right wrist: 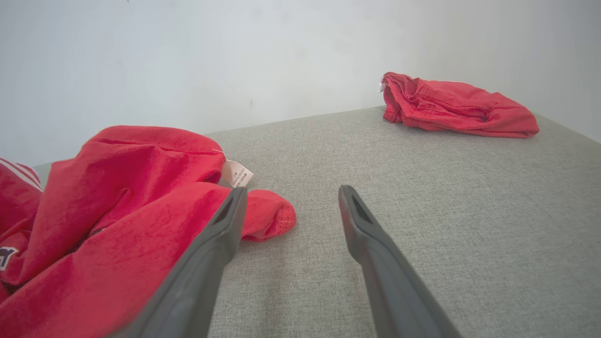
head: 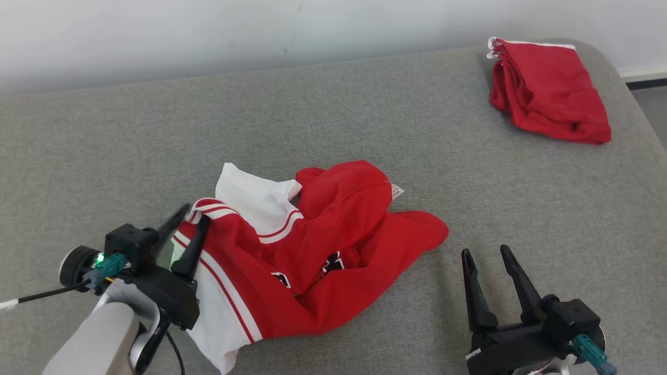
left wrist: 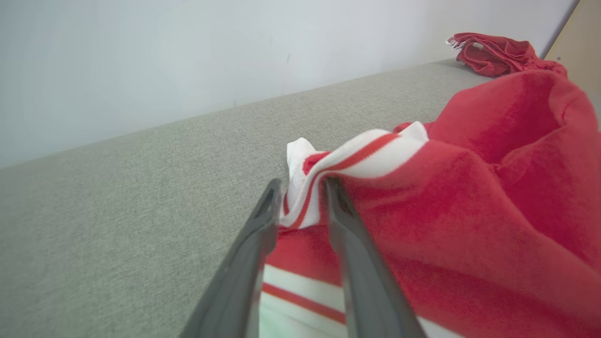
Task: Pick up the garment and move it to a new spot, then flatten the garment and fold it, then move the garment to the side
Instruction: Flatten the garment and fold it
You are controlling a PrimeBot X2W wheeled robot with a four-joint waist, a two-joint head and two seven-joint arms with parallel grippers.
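**Left gripper (head: 195, 213) astride the jersey (head: 323, 224) trim**

Its fingers stand parted around the striped trim (left wrist: 347, 157), not visibly clamping it. The right gripper (head: 484, 251) is spread wide and empty, near the red sleeve tip. The jersey lies crumpled mid-cushion (head: 365, 104), well apart from the folded red garment (head: 547, 94). Judged light, limp and shifty; take it by hems or shoulders.

The grey mat (head: 365, 104) lies wide and bare between the crumpled shirt (head: 333, 229) and the folded red cloth (head: 552, 94).
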